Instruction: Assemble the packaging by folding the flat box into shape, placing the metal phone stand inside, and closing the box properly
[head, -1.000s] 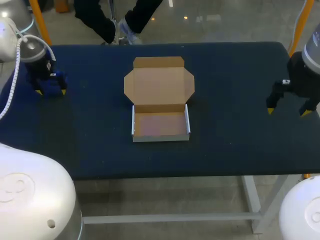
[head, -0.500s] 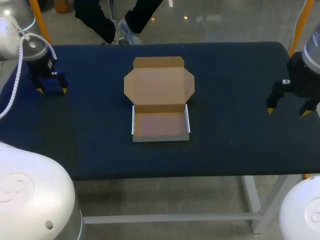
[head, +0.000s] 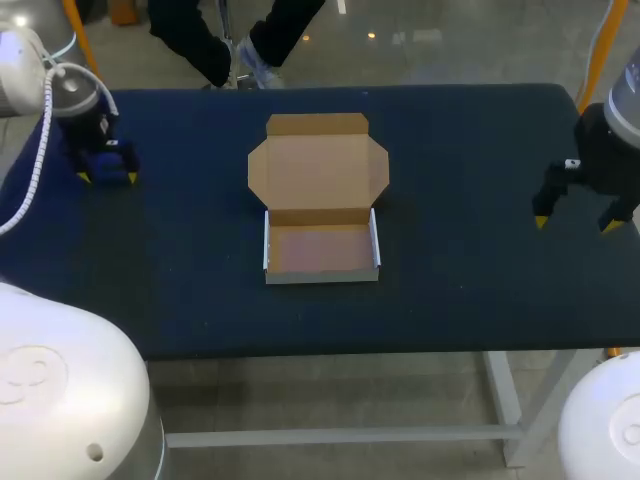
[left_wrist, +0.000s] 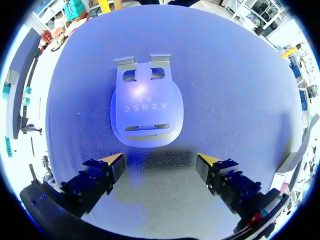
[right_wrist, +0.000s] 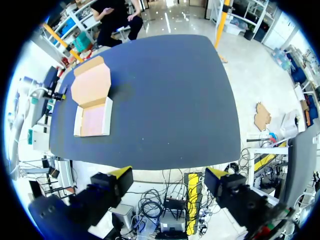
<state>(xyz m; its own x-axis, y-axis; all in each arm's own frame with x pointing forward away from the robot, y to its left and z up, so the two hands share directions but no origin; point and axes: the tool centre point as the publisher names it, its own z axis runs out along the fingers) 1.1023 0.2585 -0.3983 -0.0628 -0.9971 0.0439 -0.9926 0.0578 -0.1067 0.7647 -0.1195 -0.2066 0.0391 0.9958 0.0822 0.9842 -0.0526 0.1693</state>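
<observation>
The table (head: 470, 300) is a dark blue, felt-like rectangle. On it sits the cardboard box (head: 320, 200), a shallow tray with pale upright side walls. Its brown lid, with clipped corners and a tuck flap, lies open flat on the far side. Well left of the box we find the metal phone stand (left_wrist: 146, 112), a smooth rounded plate with slots and two hooked tabs. It lies flat just ahead of our left gripper (head: 107, 178), whose fingers are spread. Well right of the box hangs our right gripper (head: 575, 223), its fingers likewise apart.
</observation>
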